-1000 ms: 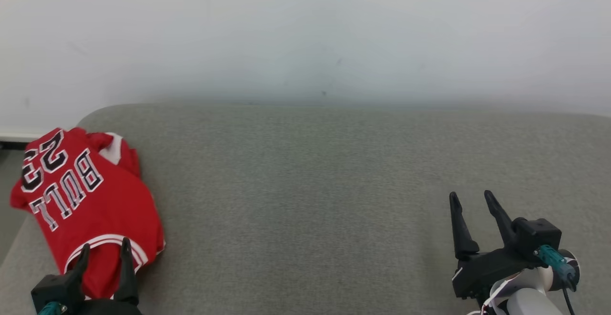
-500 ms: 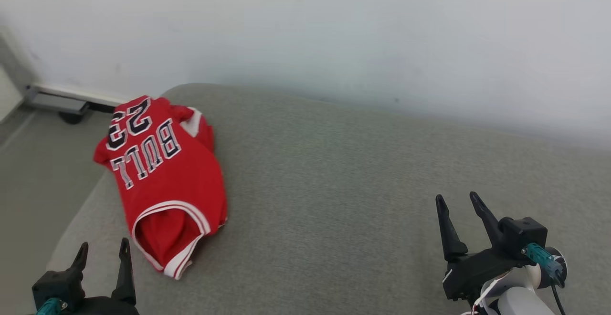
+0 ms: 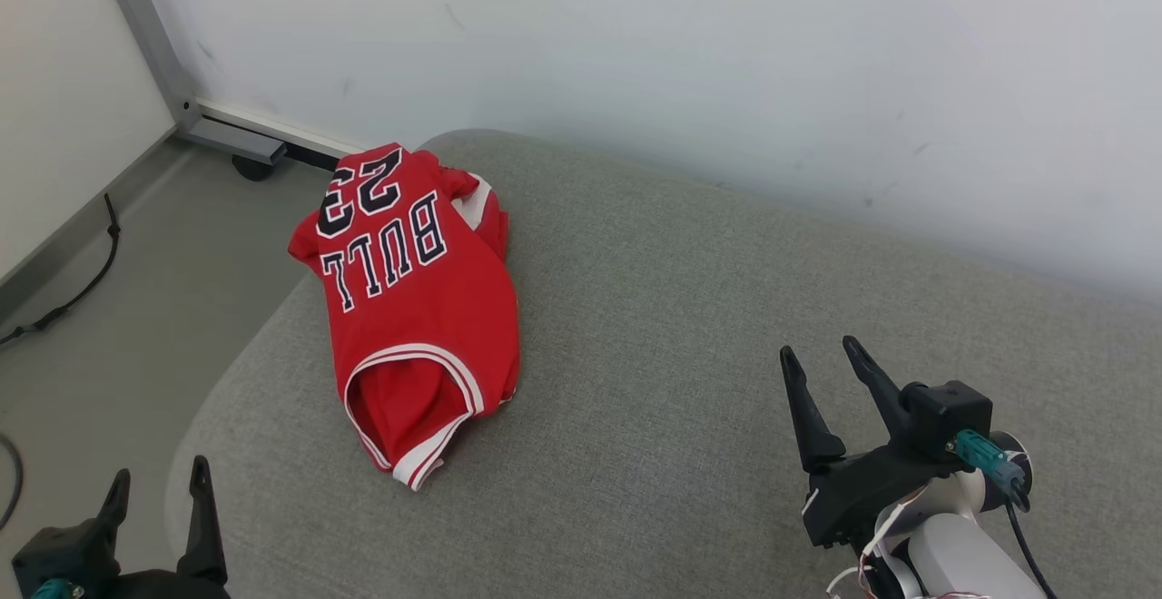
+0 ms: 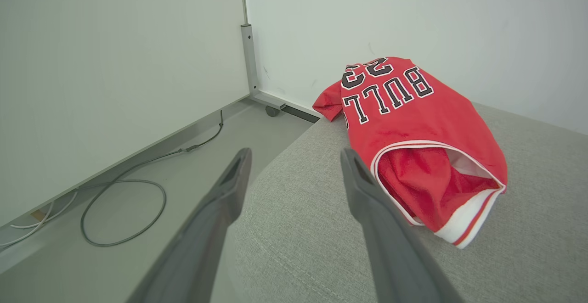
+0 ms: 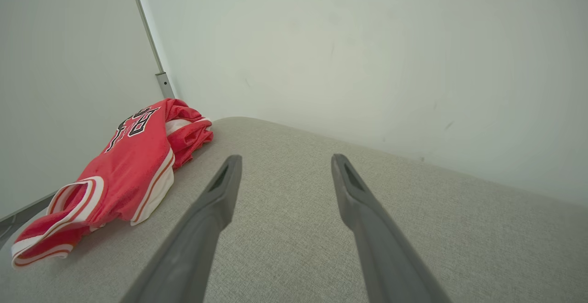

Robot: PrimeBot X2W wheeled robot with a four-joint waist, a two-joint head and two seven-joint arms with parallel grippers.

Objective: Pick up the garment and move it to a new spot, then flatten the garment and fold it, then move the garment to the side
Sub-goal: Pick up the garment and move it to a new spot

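While the left gripper (image 3: 159, 467) and right gripper (image 3: 817, 346) hover with jaws open and empty, the garment (image 3: 413, 309) lies rumpled on the cushion (image 3: 681, 309), every step seemingly undone.

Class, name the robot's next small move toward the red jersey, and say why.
Probably reach the left gripper forward to the jersey, at its near white-trimmed opening. Both grippers are open and empty; the left is closer, the right gripper sits far across the grey cushion.
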